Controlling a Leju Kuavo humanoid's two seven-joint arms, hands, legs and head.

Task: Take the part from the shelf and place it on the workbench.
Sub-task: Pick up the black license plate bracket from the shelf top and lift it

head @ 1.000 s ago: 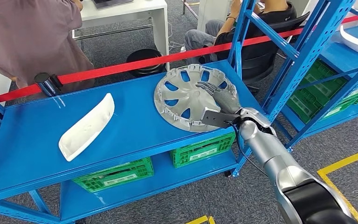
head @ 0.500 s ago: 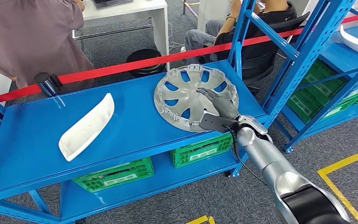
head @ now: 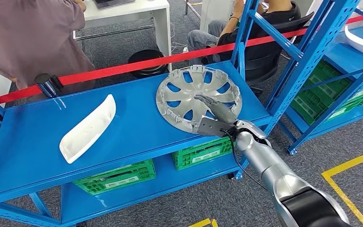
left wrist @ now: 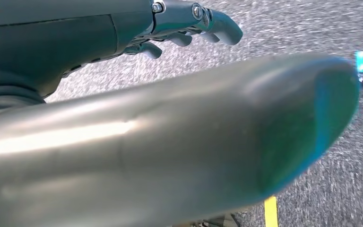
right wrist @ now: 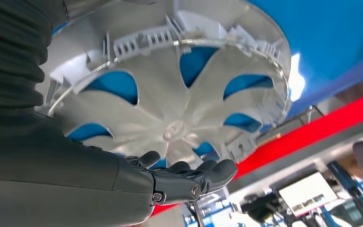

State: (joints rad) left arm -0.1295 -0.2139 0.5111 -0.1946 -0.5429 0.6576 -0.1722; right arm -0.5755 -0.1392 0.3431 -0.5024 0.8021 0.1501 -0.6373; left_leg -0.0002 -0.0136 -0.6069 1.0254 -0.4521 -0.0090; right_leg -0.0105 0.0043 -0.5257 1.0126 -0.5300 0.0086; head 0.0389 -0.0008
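The hubcap, a silver wheel cover with blue showing through its openings, lies inner side up on the top deck of the blue workbench, near that deck's right end, its edge close to the front lip. The right hand reaches over its near rim with fingers stretched out flat above the spokes, holding nothing; whether the fingertips touch the plastic I cannot tell. From the right wrist the same hubcap shows its clips and ribs around the rim, with the right hand's dark fingers extended and loosely together beside it. The left hand hangs over grey carpet, fingers gently curled with nothing in them. Further left on the deck lies a long white plastic part, well apart from the hubcap. On the lower deck sit two green crates; their white labels are too small to read and their contents are hidden. A red barrier tape runs behind the bench, with a person standing and another seated beyond it.
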